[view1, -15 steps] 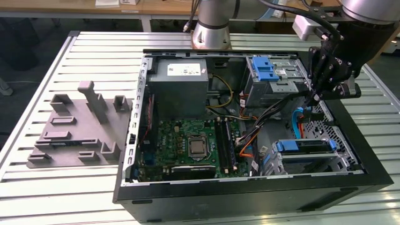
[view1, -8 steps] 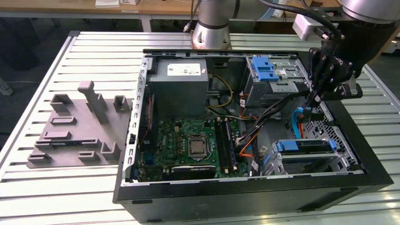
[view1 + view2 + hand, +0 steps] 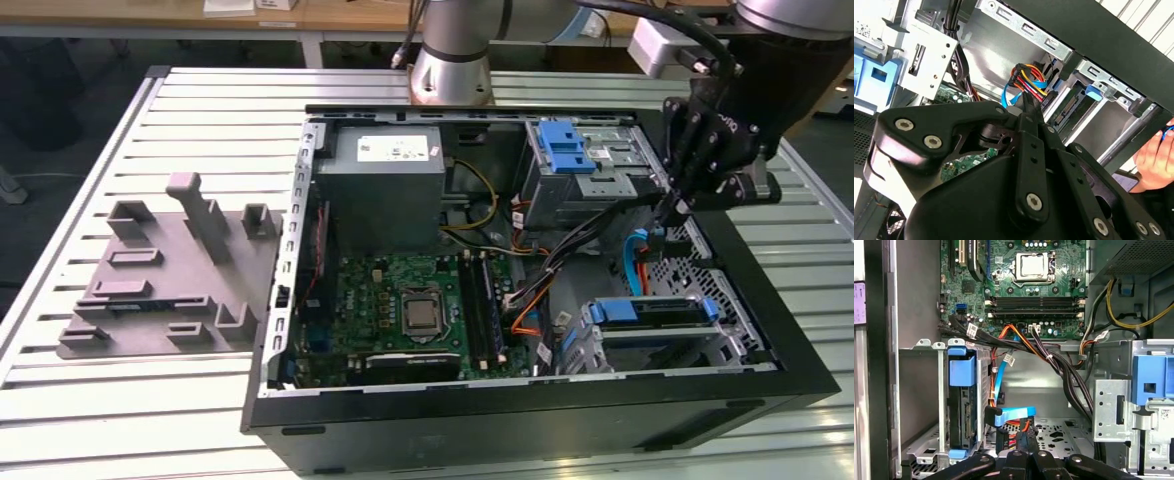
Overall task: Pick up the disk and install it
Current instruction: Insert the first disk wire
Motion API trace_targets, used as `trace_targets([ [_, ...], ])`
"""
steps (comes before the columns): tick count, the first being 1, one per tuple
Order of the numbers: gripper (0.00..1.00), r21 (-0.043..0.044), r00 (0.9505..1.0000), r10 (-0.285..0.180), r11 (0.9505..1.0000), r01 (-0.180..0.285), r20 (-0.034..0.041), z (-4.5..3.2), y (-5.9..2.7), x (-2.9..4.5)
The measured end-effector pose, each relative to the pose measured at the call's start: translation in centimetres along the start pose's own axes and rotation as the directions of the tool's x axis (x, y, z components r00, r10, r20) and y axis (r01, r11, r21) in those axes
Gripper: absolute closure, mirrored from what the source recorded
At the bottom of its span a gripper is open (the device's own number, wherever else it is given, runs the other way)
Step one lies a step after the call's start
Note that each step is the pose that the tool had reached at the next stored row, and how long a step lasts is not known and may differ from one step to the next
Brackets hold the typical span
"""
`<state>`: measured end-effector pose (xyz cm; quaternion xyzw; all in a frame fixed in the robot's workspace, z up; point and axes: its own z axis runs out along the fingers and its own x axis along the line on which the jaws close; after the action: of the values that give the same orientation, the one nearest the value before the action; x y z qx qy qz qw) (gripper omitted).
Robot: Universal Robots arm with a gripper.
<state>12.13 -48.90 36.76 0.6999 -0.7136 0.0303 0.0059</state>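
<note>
The disk (image 3: 650, 312), nearly black with blue side rails, sits in the lower drive cage at the front right corner of the open computer case (image 3: 534, 405). In the first wrist view the disk (image 3: 962, 412) stands edge-on in that cage under a blue rail. My gripper (image 3: 678, 207) hangs inside the case above and behind the cage. Its black fingers (image 3: 1026, 112) are shut, and their tips meet at a cable plug (image 3: 1040, 95) with coloured wires. A blue flat cable (image 3: 1010, 415) lies right by the gripper (image 3: 1027, 452). I cannot tell whether the plug is pinched.
The case holds a motherboard (image 3: 400, 305), a grey power supply box (image 3: 387, 180), an upper cage with a blue latch (image 3: 567, 147) and loose cable bundles (image 3: 574, 240). A grey fixture block (image 3: 160, 275) lies on the slatted table at the exterior view's left. A person's hand (image 3: 1154, 155) shows beyond the case wall.
</note>
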Motion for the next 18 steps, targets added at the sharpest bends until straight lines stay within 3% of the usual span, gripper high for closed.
trace_targets([
  [1,0.89,0.0000,1.0000,0.000,1.0000,0.000,-0.0006,0.02,0.00,0.00],
  [3,0.89,0.0002,0.9999,0.000,1.0000,0.000,-0.0104,-0.01,0.00,0.01],
  [7,0.89,0.0010,0.9985,-0.002,1.0000,0.002,-0.0541,-0.01,0.00,0.08],
  [8,0.89,0.0011,0.9982,-0.002,1.0000,0.002,-0.0599,0.02,0.00,0.08],
  [14,0.89,0.0030,0.9976,-0.002,1.0000,0.002,-0.0695,0.16,0.00,0.08],
  [18,0.89,0.0044,0.9957,-0.003,1.0000,0.003,-0.0922,0.24,0.01,0.11],
])
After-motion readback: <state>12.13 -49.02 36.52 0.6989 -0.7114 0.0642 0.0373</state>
